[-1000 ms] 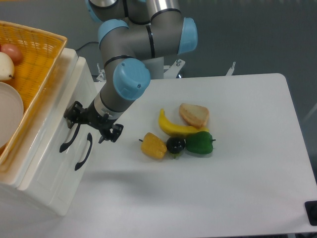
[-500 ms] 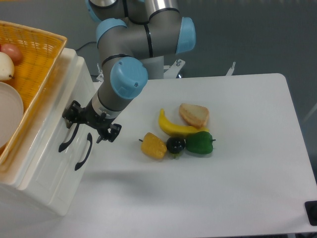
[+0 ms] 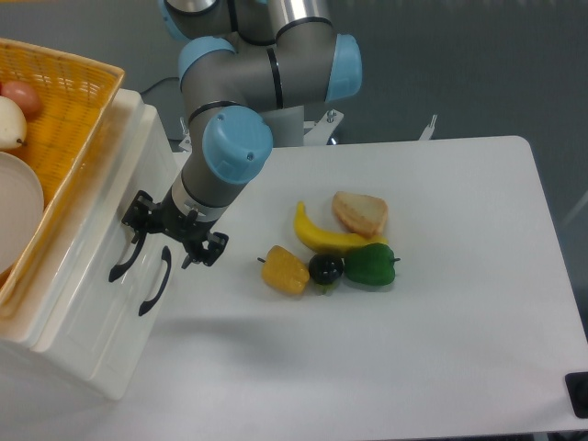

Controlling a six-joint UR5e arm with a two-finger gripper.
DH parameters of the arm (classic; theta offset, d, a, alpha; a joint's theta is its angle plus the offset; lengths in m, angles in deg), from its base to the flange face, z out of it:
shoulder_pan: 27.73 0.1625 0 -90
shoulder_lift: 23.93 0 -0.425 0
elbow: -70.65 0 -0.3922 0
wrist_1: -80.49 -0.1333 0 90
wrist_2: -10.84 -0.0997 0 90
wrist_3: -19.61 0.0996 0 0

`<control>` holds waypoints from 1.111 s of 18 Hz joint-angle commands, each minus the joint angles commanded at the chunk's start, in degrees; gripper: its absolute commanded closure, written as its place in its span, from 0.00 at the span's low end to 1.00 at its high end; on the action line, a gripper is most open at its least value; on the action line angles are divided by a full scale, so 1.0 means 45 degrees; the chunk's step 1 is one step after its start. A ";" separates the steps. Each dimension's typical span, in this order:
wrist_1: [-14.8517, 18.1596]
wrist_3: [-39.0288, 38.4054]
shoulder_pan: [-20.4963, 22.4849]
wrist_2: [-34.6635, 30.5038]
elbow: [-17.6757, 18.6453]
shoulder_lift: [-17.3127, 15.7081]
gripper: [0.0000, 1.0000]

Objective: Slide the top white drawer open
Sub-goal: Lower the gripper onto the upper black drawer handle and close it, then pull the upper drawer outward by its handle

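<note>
The top white drawer (image 3: pixel 101 230) is sitting in the white cabinet (image 3: pixel 83 322) at the left edge of the table (image 3: pixel 441 349), directly under the orange basket (image 3: pixel 64 101) and above the lower drawer (image 3: pixel 124 312). Its front is lying flush with the cabinet face, so it is looking fully closed. Its curved black handle (image 3: pixel 124 262) is standing out from the front, with the lower drawer's handle (image 3: pixel 156 280) just beside it.

Judging by this, the work is at the reaching-and-grasping step: the pull is not yet showing any result. The next move is calling for a firm hold on the upper handle alone, then a straight pull away from the cabinet, along the line the drawer runs on, without catching the lower handle.

The gripper (image 3: pixel 175 241) is hovering at the cabinet front, right at the upper end of the top drawer's handle. Its black fingers are appearing spread, one near the handle's top and the other out toward the table, but black on black is making it impossible to tell whether a finger is touching or hooking the handle. It is not visibly clamping anything.

Farther from the cabinet, a small heap of toy food is lying mid-table: a banana (image 3: pixel 317 234), a slice of bread (image 3: pixel 360 213), a green pepper (image 3: pixel 370 264), a yellow pepper (image 3: pixel 285 270) and a dark round fruit (image 3: pixel 325 268).
</note>
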 joint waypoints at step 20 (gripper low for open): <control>0.0000 0.0000 -0.0176 0.0000 -0.0020 -0.0234 0.45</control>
